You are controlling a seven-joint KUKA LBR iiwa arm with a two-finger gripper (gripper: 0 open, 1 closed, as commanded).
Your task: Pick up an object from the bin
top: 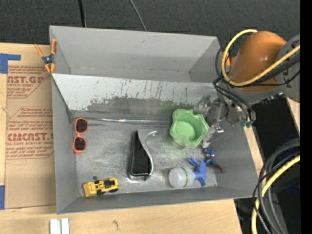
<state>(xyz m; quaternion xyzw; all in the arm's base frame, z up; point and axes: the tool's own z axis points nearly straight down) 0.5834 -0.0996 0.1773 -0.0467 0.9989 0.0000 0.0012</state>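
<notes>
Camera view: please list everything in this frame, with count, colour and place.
bin: one, grey metal, middle of the view
sunglasses: one pair, orange, by the left wall
toy vehicle: one, yellow, near-left corner
long black object: one, black, floor centre, kind unclear
green cup: one, green, right of centre
white round thing: one, white, by the near wall, right
blue piece: one, blue, touching the white round thing's right side
gripper: one, metal, at the green cup's right edge
orange cover: one, on the arm, upper right
</notes>
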